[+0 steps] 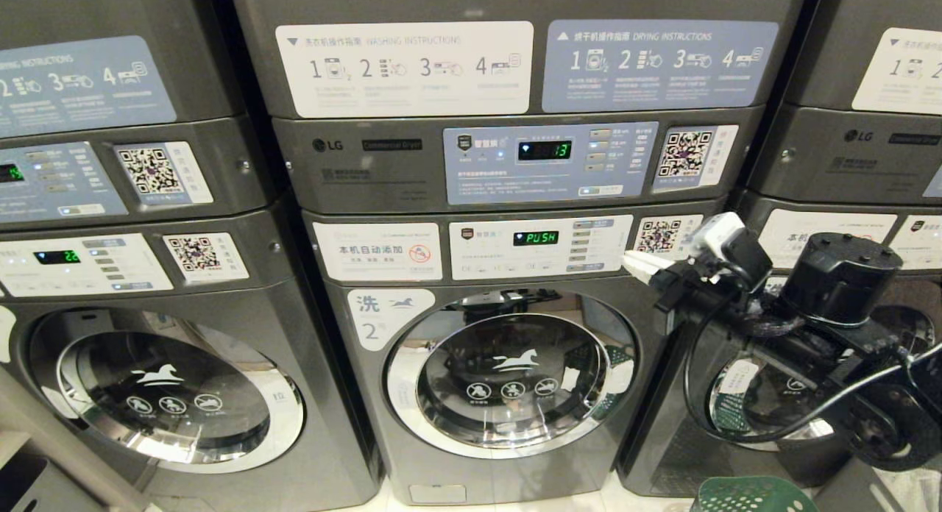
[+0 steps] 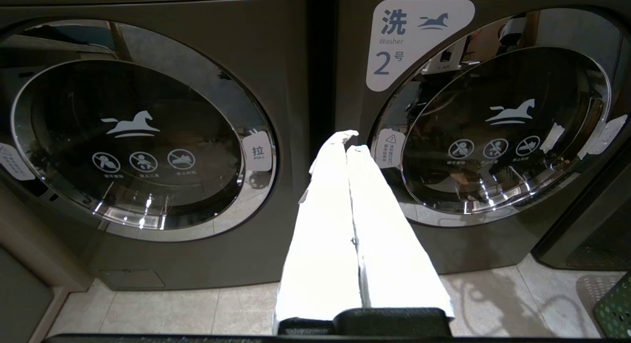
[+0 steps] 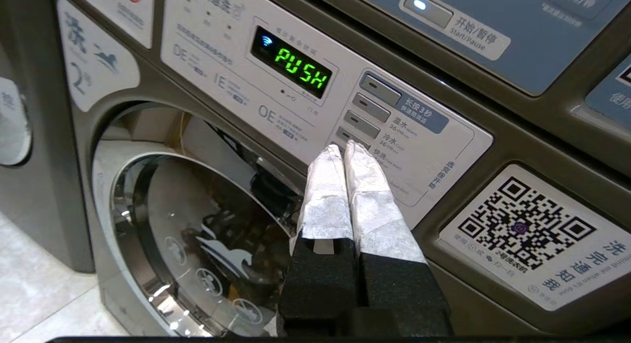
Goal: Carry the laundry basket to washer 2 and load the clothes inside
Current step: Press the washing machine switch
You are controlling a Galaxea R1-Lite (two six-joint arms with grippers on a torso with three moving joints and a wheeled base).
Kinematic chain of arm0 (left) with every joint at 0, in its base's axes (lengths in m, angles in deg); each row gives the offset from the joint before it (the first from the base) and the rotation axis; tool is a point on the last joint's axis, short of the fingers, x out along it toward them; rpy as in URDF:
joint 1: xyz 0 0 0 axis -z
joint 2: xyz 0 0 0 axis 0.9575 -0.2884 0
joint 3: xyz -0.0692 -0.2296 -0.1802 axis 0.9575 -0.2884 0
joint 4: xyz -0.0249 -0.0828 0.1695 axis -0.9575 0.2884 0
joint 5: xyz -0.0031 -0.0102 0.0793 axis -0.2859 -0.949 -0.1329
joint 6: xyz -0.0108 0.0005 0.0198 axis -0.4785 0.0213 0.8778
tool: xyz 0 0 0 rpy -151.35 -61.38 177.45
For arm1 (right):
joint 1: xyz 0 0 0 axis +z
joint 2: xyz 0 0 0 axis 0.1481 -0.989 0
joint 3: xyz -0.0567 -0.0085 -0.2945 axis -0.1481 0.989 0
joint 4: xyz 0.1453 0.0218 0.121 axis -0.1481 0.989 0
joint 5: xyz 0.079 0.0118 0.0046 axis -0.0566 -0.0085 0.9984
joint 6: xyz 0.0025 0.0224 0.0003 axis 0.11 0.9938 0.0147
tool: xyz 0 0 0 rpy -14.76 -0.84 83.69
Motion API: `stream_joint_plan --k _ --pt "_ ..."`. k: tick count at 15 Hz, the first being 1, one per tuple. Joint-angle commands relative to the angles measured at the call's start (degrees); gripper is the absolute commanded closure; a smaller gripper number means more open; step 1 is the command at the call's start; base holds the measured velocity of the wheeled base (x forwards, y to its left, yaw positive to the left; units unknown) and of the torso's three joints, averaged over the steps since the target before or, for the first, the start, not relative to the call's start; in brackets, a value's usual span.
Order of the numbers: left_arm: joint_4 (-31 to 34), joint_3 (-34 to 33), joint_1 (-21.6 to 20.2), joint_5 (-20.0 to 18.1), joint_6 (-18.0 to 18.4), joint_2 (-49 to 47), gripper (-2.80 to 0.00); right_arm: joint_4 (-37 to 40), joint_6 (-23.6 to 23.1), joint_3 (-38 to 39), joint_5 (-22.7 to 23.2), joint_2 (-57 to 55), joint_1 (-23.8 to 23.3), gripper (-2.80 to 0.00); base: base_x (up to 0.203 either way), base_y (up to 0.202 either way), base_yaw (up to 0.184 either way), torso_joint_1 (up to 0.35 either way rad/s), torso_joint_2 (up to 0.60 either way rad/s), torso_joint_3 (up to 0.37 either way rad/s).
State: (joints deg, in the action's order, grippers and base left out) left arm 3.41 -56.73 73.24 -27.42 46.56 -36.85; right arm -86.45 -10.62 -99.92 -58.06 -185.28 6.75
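Light is dim and even across the dark washers, with the green display (image 1: 536, 237) glowing brightly above the round door (image 1: 511, 379). Glare streaks the door's chrome ring and its glass mirrors the room. The left gripper's white fingers (image 2: 345, 224) are blown out; straight edges bow near the frame corners.

Washer 2 (image 1: 508, 379) centre, under dryer (image 1: 515, 93); basket (image 1: 747, 495) on floor right, probably before neighbouring washer (image 1: 773, 394).
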Motion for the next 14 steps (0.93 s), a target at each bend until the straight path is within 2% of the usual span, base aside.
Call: stream_joint_plan --k 1,5,10,14 --pt "0.0 -0.4 0.0 0.0 0.1 -0.1 0.00 -0.4 0.1 -4.1 0.0 -4.1 -0.4 0.00 0.000 0.000 0.000 0.000 0.00 0.000" --pt "0.0 -0.4 0.0 0.0 0.0 -0.1 0.00 1.5 2.2 -7.3 0.1 -5.7 -0.4 0.00 0.000 0.000 0.000 0.000 0.00 0.000" --pt "0.0 -0.4 0.0 0.0 0.0 -0.1 0.00 13.1 8.5 -16.8 -2.1 -6.5 -0.4 0.00 0.000 0.000 0.000 0.000 0.00 0.000" --pt "0.0 -0.4 0.0 0.0 0.0 -0.1 0.00 13.9 9.0 -19.6 -2.3 -8.1 -0.4 0.00 0.000 0.000 0.000 0.000 0.00 0.000"
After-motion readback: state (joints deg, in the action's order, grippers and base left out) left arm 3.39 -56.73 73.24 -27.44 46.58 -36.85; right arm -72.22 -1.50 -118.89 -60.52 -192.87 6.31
